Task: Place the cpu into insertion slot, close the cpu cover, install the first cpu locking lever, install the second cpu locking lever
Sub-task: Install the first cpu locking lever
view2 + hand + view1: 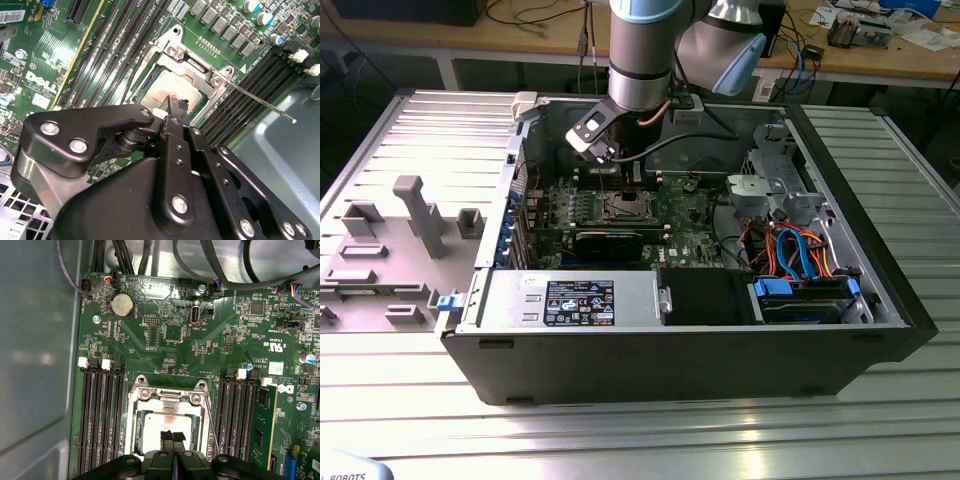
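Arm (640, 50) is hanging at exterior view's upper centre; first wrist view is showing gripper (172, 434) pinched closed over cpu (152, 425).

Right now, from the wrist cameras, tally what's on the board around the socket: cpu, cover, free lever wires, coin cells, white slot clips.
cpu: 1
cover: 1
free lever wires: 2
coin cell: 1
white clips: 4
Total: 9
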You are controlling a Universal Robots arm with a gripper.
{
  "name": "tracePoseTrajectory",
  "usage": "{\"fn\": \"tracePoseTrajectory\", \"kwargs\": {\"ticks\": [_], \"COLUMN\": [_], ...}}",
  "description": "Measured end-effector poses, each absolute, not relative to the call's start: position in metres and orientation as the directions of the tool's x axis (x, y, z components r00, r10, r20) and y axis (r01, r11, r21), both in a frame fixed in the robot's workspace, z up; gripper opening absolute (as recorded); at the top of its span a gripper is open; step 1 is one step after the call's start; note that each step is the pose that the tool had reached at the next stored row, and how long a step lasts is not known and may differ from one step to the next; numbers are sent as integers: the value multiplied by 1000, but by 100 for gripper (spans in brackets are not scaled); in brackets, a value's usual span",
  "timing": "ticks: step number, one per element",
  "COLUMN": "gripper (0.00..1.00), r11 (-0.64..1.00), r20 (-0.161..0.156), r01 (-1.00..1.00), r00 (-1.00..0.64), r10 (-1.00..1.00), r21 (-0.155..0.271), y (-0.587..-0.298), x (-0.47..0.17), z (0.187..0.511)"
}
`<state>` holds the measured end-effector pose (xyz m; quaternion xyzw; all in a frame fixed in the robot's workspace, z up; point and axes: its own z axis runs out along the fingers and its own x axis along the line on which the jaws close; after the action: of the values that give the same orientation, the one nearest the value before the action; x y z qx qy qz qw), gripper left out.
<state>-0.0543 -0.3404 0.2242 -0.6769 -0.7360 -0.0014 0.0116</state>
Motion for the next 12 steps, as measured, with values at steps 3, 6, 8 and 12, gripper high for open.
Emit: {"fn": "tracePoseTrajectory", "kwargs": {"ticks": [3, 6, 8, 12], "gripper": [11, 11, 11, 11], "r11": [84, 84, 84, 84], "r20": [19, 19, 19, 19], "r01": [996, 996, 996, 996], "r00": [-83, -83, -83, -83], "r10": [996, 996, 996, 996], "r21": [-14, -14, -14, -14], "y": [-340, -340, -340, -340], "x": [-54, -54, -54, -54], "z": [224, 228, 234, 245]}}
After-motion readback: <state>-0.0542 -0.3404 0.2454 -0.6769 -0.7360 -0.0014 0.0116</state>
